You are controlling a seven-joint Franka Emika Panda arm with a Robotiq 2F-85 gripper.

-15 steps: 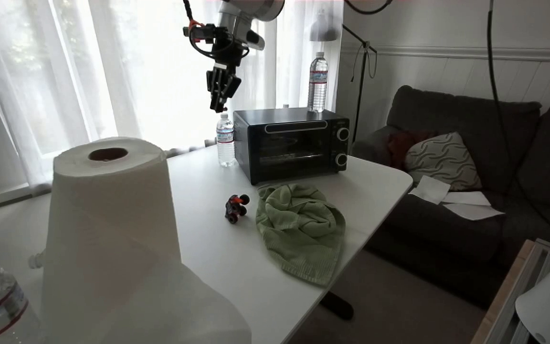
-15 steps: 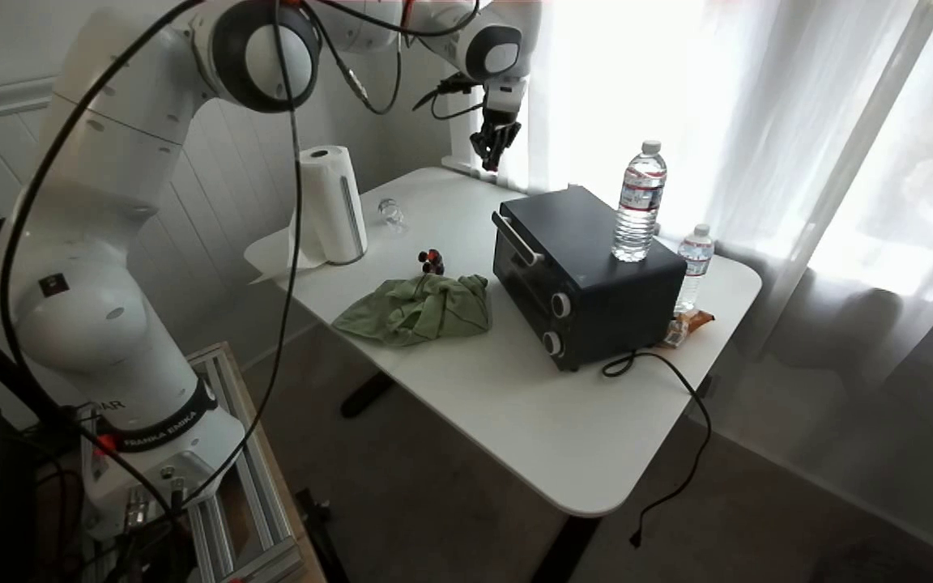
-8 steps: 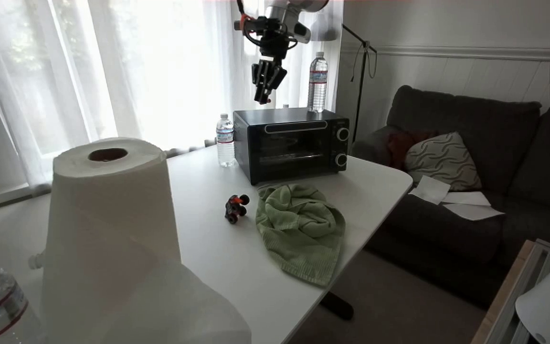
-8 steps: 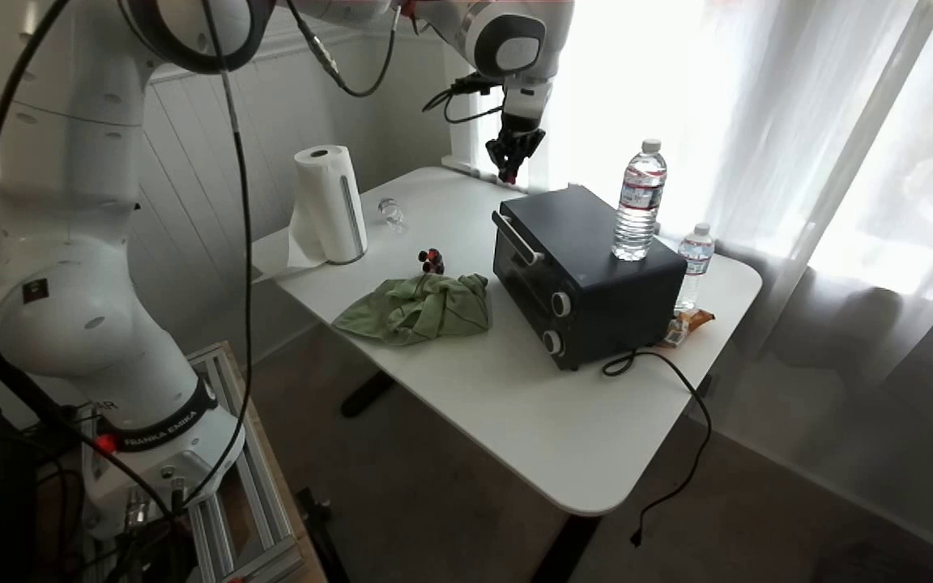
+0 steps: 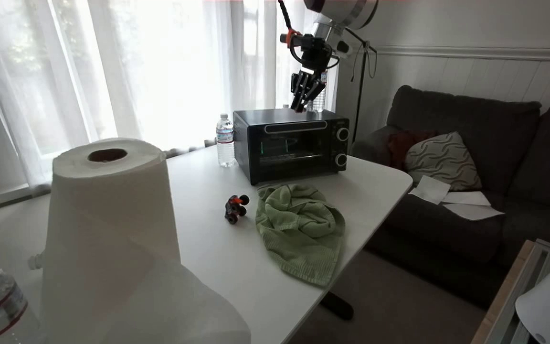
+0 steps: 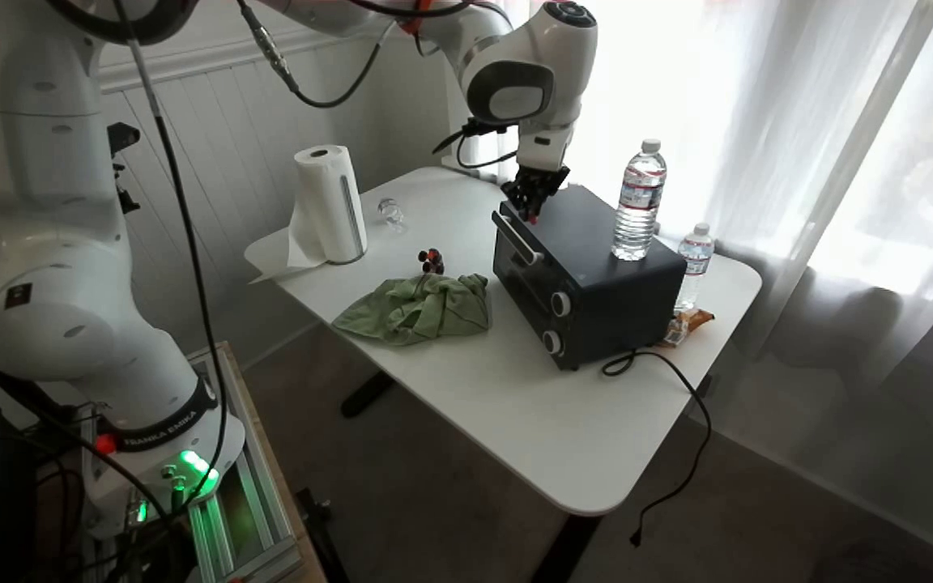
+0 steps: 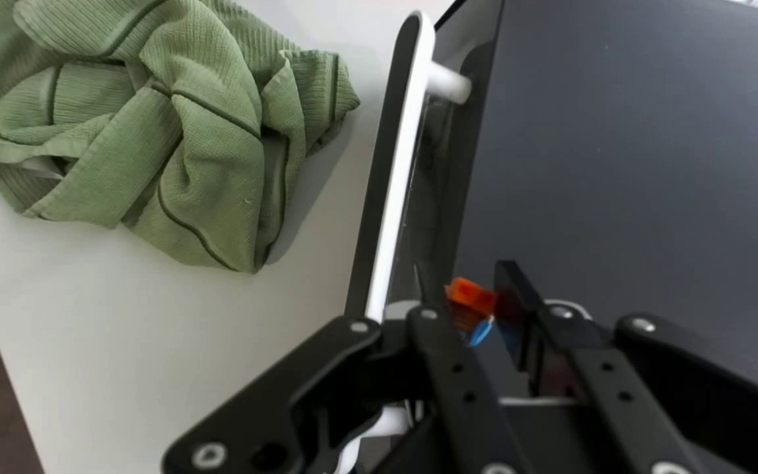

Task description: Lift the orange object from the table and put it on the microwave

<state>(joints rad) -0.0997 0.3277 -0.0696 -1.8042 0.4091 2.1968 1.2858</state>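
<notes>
Spread out beneath the gripper (image 7: 468,295): a smooth white counter (image 6: 515,405) with rounded corners, over a dim brown floor (image 6: 434,486). Behind the gripper, in both exterior views: sheer, bright curtains (image 6: 807,178). Farther off, right of the gripper in an exterior view: a dark grey sofa (image 5: 499,143) with a wavy-patterned cushion (image 5: 444,162). Close under the gripper: the boxy black microwave (image 6: 628,316), with flat matte top, glass door, pale bar handle and round knobs. On that top, right of the gripper in an exterior view: a clear, ridged plastic bottle (image 6: 641,202), upright. Lower than the gripper, in front of the microwave: a rumpled green cloth (image 7: 181,145), ribbed and folded; just beside that, a small dark toy vehicle (image 5: 235,206) with chunky wheels and orange touches. Well apart from the gripper, upright: a white paper-towel roll (image 6: 329,206), cylindrical, with a loose sheet trailing. Held between the gripper's narrowly set fingers (image 7: 514,289): the small orange object (image 7: 471,297), blue along one edge, over the front part of the microwave; contact with the top impossible to tell. Turned orange end outward past the fingertips, down toward the microwave, blue edge nearer the palm. Long axis impossible to tell, mostly hidden.
</notes>
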